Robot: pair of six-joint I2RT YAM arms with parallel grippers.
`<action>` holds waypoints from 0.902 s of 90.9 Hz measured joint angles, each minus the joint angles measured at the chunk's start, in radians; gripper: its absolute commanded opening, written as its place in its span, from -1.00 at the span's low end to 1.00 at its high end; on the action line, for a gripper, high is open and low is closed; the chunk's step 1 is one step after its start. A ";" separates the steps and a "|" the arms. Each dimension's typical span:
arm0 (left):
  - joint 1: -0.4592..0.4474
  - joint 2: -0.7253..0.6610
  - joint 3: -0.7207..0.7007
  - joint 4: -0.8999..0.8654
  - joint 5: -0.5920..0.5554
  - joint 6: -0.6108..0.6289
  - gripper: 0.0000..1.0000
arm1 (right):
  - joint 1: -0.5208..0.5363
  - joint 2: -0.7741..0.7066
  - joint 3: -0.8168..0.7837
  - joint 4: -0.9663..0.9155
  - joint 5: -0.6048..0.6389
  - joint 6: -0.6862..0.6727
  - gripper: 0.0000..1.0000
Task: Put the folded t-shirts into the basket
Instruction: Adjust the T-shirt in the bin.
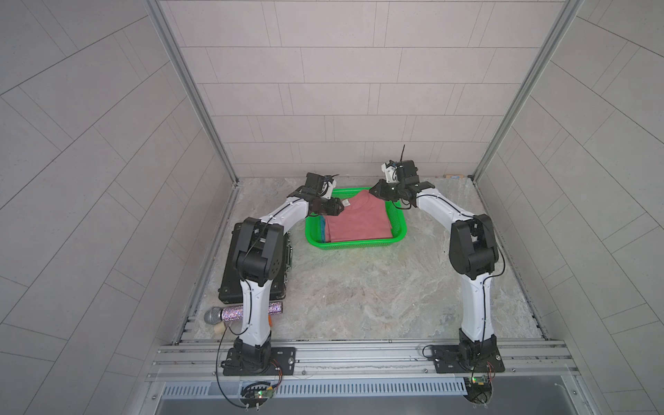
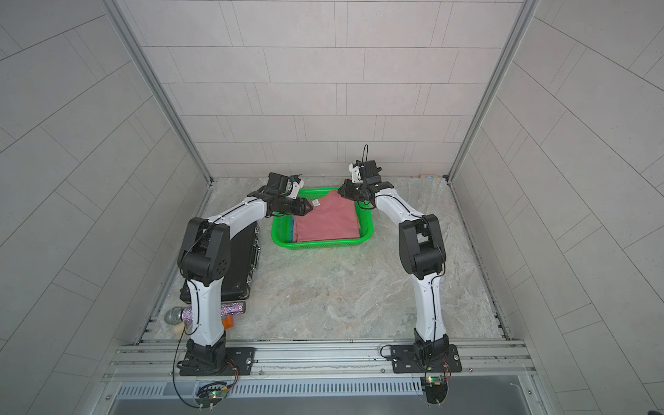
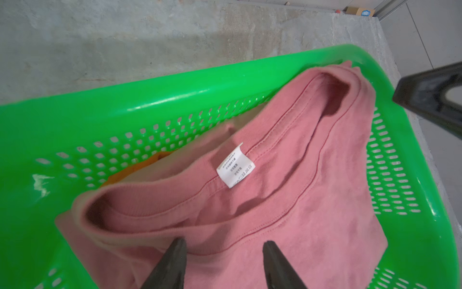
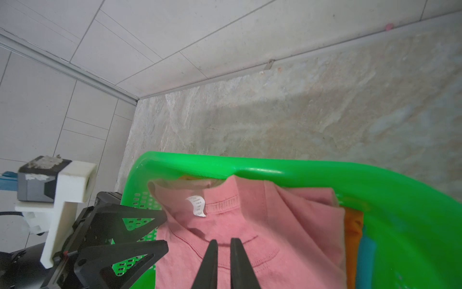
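The left gripper (image 3: 224, 242) stands half open, its two black fingers apart with nothing between them, over the collar end of the pink tee (image 1: 355, 219). The right gripper (image 4: 224, 240) is narrowed to a slit and carries nothing. In both top views it hangs at the 1 o'clock corner of the basket (image 1: 355, 245), while the left gripper is at the basket's 10 o'clock side. The two point inward, toward each other.

Behind them, the left arm (image 1: 284, 215) reaches its white forearm toward 1 o'clock and the right arm (image 1: 442, 212) reaches toward 11 o'clock. Each forearm slopes back to a black elbow raised over the table (image 1: 359, 294). From each elbow a white link drops to a base on the rail at 6 o'clock.

The basket sits at the table's 12 o'clock. The pink tee lies on top inside it. The orange tee (image 4: 352, 232) and blue tee (image 4: 366, 252) are stacked beneath, with only their edges showing.
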 measured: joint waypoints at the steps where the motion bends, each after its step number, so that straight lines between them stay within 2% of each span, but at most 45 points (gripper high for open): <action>1: 0.000 0.000 -0.001 0.002 0.002 0.000 0.02 | -0.001 0.002 0.002 0.002 0.001 0.000 -0.73; 38: 0.004 -0.011 -0.027 0.015 0.026 0.008 0.07 | -0.033 0.135 0.030 0.034 0.024 0.000 -0.75; 70: 0.085 -0.054 0.035 -0.007 0.060 -0.008 0.09 | -0.023 0.100 -0.030 0.037 0.076 -0.024 -0.75; 82: 0.095 -0.055 0.034 -0.009 0.059 -0.008 0.10 | -0.024 0.037 -0.119 0.053 0.108 -0.031 -0.61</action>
